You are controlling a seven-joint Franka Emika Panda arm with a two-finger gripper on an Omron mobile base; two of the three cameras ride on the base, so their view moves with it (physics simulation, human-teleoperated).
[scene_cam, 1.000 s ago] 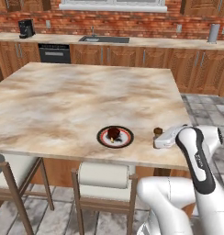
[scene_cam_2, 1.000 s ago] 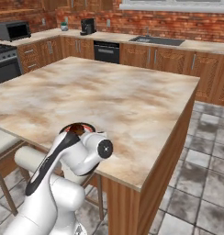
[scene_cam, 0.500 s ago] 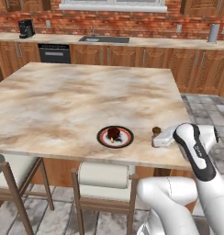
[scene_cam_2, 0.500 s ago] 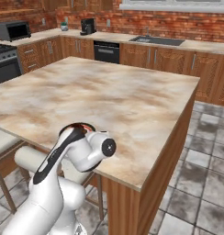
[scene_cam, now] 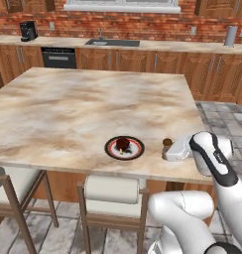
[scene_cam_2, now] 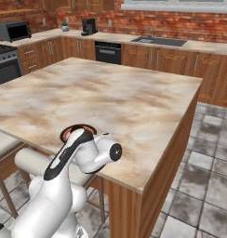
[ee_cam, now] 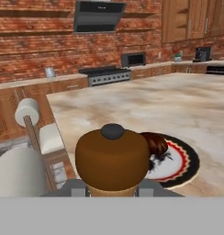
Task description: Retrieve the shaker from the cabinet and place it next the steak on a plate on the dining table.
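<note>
Reaching low over the near edge of the dining table (scene_cam: 83,104), the gripper (scene_cam: 168,151) sits at about four o'clock in the left base view, with the shaker (scene_cam: 166,145) standing upright at its tip. From the hand view the shaker (ee_cam: 112,158) rises directly ahead of the camera at six o'clock, its dark knob top facing the lens and its tan body between the two grey finger bases. Whether the fingers press on it or merely flank it cannot be told, since their tips are hidden behind the shaker. Just beyond the shaker, toward three o'clock in the hand view, lies the plate (ee_cam: 185,163) with the steak (ee_cam: 155,143) on it. In the left base view the plate (scene_cam: 135,151) is at nine o'clock of the shaker, near but apart. Across the room runs the brick wall (scene_cam: 143,27).
</note>
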